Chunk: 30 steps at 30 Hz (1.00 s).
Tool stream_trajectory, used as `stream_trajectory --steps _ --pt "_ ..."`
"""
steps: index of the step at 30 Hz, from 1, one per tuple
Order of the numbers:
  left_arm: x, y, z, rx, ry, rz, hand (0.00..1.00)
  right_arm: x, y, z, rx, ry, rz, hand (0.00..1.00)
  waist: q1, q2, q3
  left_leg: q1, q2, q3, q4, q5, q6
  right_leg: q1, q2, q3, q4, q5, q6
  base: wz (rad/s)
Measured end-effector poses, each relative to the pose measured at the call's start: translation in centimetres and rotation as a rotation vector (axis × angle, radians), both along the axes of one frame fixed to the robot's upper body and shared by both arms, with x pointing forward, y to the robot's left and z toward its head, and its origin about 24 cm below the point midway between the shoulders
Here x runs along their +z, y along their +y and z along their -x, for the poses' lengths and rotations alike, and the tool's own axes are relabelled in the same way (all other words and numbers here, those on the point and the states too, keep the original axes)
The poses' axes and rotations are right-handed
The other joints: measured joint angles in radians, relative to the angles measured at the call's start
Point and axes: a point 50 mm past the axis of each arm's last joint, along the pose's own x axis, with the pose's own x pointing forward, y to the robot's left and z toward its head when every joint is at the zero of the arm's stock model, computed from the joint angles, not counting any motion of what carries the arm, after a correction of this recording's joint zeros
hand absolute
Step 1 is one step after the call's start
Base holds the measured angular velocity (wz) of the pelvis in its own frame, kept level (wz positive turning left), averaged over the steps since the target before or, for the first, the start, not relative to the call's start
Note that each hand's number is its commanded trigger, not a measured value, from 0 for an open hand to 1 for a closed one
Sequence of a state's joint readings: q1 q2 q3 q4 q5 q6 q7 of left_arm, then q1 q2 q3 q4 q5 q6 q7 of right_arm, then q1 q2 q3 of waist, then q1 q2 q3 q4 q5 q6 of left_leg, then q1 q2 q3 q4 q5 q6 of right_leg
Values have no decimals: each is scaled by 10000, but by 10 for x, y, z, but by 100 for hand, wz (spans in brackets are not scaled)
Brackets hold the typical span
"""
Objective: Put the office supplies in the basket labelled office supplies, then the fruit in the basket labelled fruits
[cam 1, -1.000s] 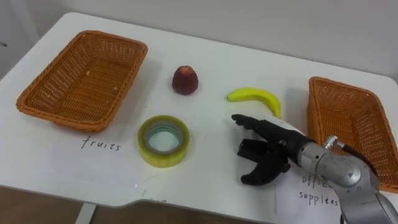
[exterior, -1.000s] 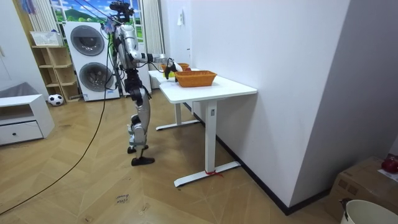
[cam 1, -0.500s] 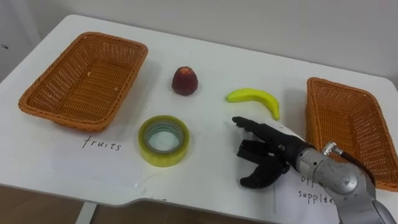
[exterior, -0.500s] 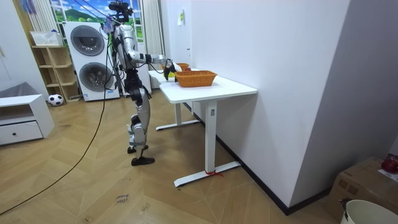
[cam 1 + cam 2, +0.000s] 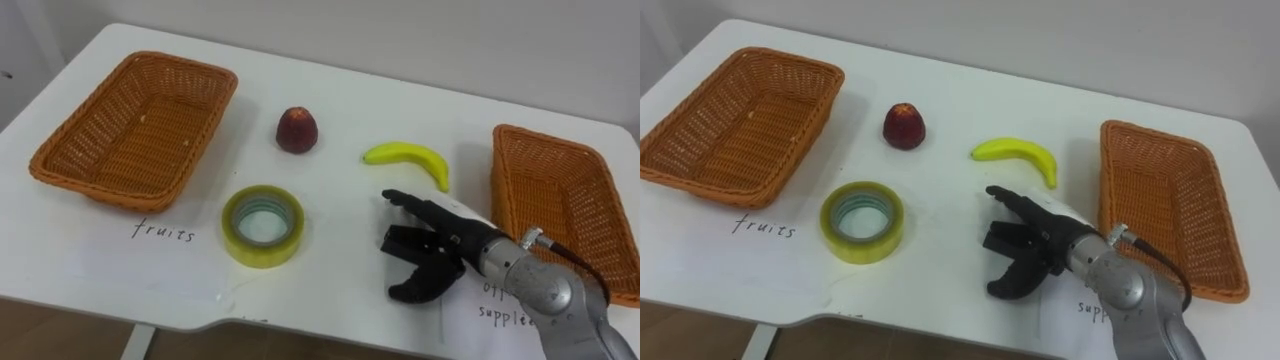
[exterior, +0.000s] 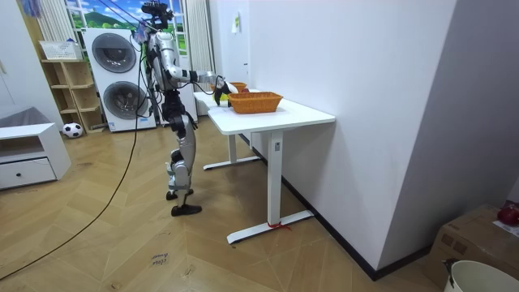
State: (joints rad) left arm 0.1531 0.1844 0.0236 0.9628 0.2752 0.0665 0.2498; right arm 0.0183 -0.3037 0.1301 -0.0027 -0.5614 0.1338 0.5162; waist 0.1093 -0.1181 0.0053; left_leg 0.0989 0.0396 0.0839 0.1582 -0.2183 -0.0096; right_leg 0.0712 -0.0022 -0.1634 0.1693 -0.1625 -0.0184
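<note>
Orange wicker baskets (image 5: 60, 150) empty; red apple (image 5: 298, 130), yellow tape roll (image 5: 263, 227) left of yellow banana (image 5: 410, 158), all unsorted. Right hand (image 5: 440, 250) beside banana: relaxed, empty.

A lived-in home room, laundry corner included — stacked washing machines (image 6: 114, 79) beside open wooden shelves (image 6: 68, 86), herringbone wood floor (image 6: 122, 243), a football (image 6: 72, 129) lying about.

Handwritten "fruits" (image 5: 162, 232) on table (image 5: 340, 90), before left basket (image 5: 130, 125). "supplies" (image 5: 510, 314) before right basket (image 5: 565, 200) (line above partly behind right hand (image 5: 440, 255)).
</note>
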Motion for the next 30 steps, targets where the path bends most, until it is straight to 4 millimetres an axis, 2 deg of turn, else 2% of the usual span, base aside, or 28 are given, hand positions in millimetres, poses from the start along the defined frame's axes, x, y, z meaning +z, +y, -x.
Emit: stream_trajectory --steps 7,15,23,30 --pt "0 1 1 57 54 203 0 2 0 -2 8 -77 -5 0 2 -131 71 -14 0 11 -62 0 0 -34 9 17 -16 -1 1 0" --pt "0 0 1 40 67 255 0 3 0 -2 45 -157 240 0 -11 -133 71 -21 0 4 -72 0 0 -36 9 19 -18 -1 1 0" --pt "-1 0 3 71 267 274 0 3 -1 -2 -78 -3 390 0 6 -92 25 -18 1 -2 -61 1 1 -36 8 -14 -4 0 0 0" --pt "-2 1 4 131 424 230 0 1 -2 -2 -157 279 442 0 14 -138 -26 -18 0 -3 -56 3 3 -32 1 -39 -2 0 0 0"
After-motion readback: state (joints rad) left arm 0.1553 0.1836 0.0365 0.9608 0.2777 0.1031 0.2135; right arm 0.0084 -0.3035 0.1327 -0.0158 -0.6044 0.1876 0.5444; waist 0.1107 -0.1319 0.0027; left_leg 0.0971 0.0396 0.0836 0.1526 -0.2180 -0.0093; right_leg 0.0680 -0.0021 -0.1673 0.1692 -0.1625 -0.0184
